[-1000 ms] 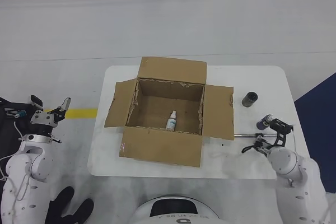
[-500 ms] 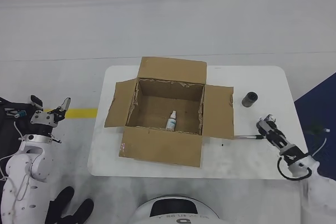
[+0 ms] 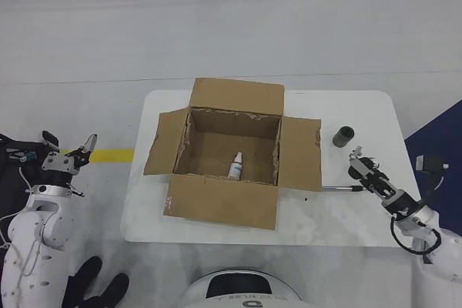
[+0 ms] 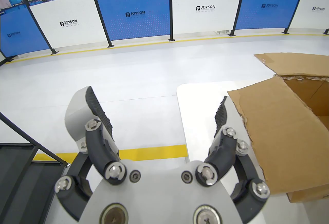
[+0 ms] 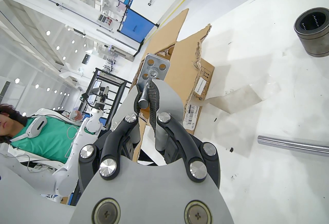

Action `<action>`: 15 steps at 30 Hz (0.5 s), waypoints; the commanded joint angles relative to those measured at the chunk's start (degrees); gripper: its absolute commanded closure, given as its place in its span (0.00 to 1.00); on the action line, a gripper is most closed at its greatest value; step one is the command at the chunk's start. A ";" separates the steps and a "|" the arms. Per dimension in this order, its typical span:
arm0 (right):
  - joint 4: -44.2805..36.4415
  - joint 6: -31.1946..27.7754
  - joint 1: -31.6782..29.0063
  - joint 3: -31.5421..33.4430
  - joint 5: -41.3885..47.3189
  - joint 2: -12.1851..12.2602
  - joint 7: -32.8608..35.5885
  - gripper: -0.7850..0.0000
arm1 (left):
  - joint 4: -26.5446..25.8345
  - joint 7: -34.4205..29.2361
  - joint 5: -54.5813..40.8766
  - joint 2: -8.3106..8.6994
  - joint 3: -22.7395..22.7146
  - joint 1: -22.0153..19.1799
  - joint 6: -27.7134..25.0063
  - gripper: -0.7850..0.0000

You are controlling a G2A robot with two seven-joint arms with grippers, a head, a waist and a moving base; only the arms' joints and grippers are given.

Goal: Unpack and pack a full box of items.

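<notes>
Top: cardboard box point(image 3: 223, 202) sits open mid-bench point(image 3: 346, 227) with a small white bottle point(image 3: 236, 166) lying inside. The right tool point(image 3: 359, 163) is just past the box's right flap, between the linear bearing point(image 3: 343, 136) and the steel rod point(image 3: 335, 186); a bump could set the rod rolling. Left wrist: left tool point(image 4: 156, 106) is wide and empty, off the bench's left edge. Right wrist: right tool is clamped on the stub pin of a square drilled flange plate point(image 5: 154, 69) of bare metal. The pinch is at the fingertips only, so the plate-heavy part may pivot or slip, and the flap could snag it.
</notes>
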 commanded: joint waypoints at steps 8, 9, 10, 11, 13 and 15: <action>2.69 -3.32 12.93 -15.94 0.83 1.08 12.70 1.00 | 0.00 0.00 0.00 0.00 0.00 0.00 0.00 0.00; 3.54 -2.27 15.58 -19.01 -0.30 1.12 14.02 1.00 | 0.00 0.00 0.00 0.00 0.00 0.00 0.00 0.00; 4.75 -0.59 18.27 -21.54 -2.66 1.16 14.48 1.00 | 0.00 0.00 0.00 0.00 0.00 0.00 0.00 0.00; 5.90 1.60 20.78 -24.29 -5.72 1.14 14.59 1.00 | 0.00 0.00 0.00 0.00 0.00 0.00 0.00 0.00; 8.29 5.47 25.36 -29.25 -9.41 0.96 13.97 1.00 | 0.00 0.00 0.00 0.00 0.00 0.00 0.00 0.00; 11.08 8.87 29.35 -32.98 -13.29 0.81 13.02 1.00 | 0.00 0.00 0.00 0.00 0.00 0.00 0.00 0.00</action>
